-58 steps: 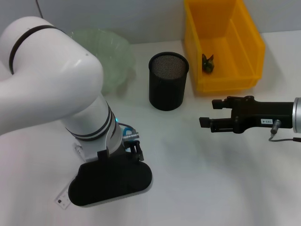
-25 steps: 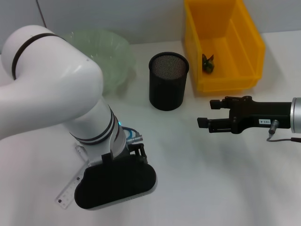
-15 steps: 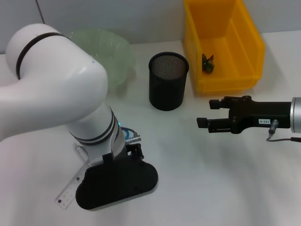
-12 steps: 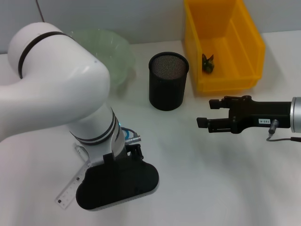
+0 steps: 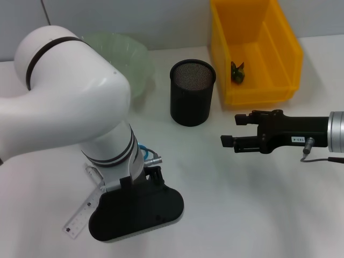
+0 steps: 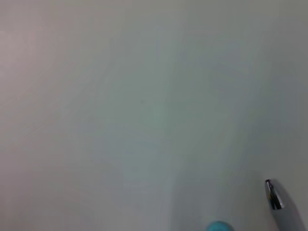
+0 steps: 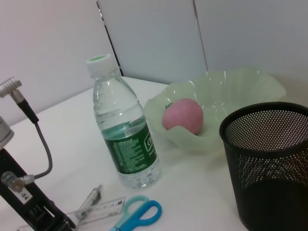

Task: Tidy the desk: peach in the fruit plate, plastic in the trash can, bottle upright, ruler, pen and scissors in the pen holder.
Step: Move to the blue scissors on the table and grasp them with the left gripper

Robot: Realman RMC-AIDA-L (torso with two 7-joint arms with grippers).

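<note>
Black wire-mesh pen holder (image 5: 193, 91), glossy yellow plastic bin (image 5: 252, 51), clear plastic bottle (image 7: 123, 132).

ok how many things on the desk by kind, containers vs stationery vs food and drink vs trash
Containers: 3 (fruit plate, pen holder, yellow trash bin)
Stationery: 3 (ruler, pen, scissors)
Food and drink: 2 (peach, water bottle)
Trash: 1 (crumpled piece in the bin)
Total: 9
</note>
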